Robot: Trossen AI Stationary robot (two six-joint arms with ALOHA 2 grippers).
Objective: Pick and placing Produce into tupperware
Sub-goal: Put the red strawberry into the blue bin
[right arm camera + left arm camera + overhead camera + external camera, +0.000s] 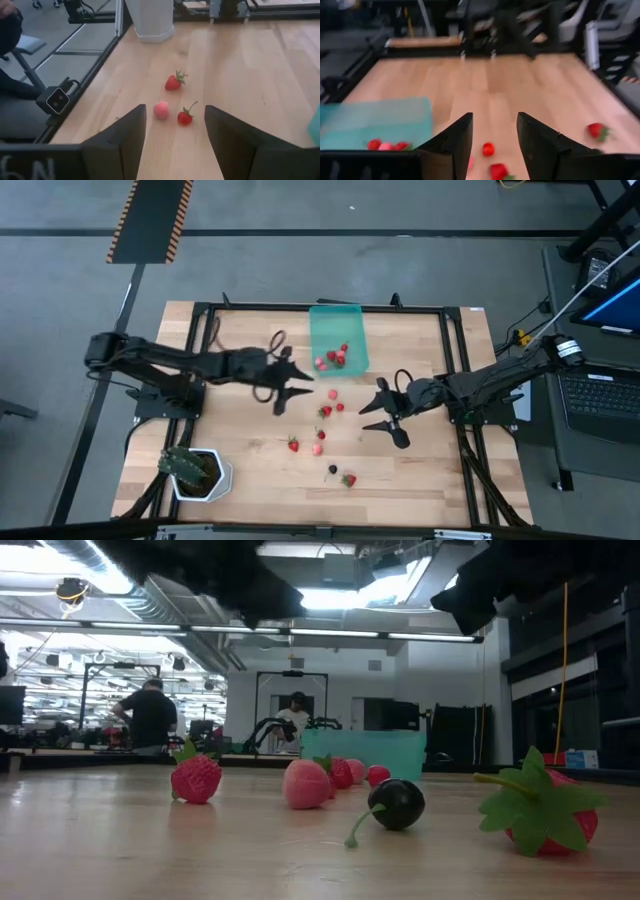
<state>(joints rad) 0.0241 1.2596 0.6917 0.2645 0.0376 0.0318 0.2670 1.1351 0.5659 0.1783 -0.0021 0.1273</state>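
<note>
Nearest the low camera: strawberry [548, 812], dark berry [397, 804], loose on the surface [420, 470]. A few fruits lie in the teal tupperware [335, 320]. Left gripper [493, 145] and right gripper [175, 131]: jaws parted, empty. Fruit looks light, soft, bruisable; pinch the body gently.
</note>
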